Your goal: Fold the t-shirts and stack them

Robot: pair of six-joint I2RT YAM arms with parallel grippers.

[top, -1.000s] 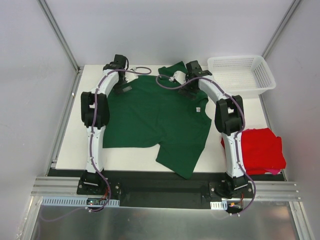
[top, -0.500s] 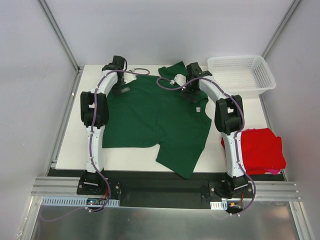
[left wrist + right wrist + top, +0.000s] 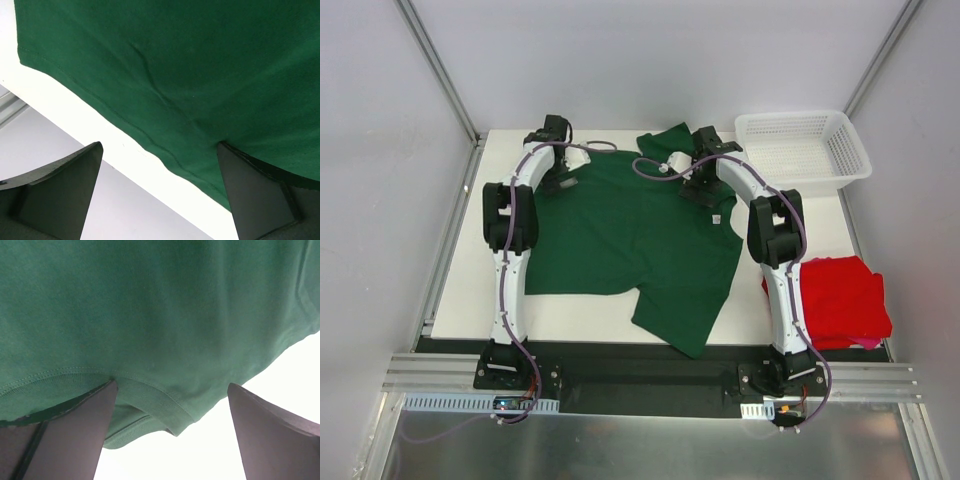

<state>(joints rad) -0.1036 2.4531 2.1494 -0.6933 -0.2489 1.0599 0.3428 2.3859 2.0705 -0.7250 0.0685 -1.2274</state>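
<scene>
I see both arms stretched forward and bent inward over the far half of the bench (image 3: 580, 318), wrists pitched down. The left pincer (image 3: 564, 179) stands wide apart near the far left corner, straddling a stitched edge of the green t-shirt (image 3: 630, 240), with 1 finger over bare bench and the other over cloth. The right pincer (image 3: 706, 190) is also spread wide, above the collar rib, gripping nothing. The green t-shirt lies spread out mid-bench, and the red t-shirt (image 3: 840, 300) lies at the near right corner.
</scene>
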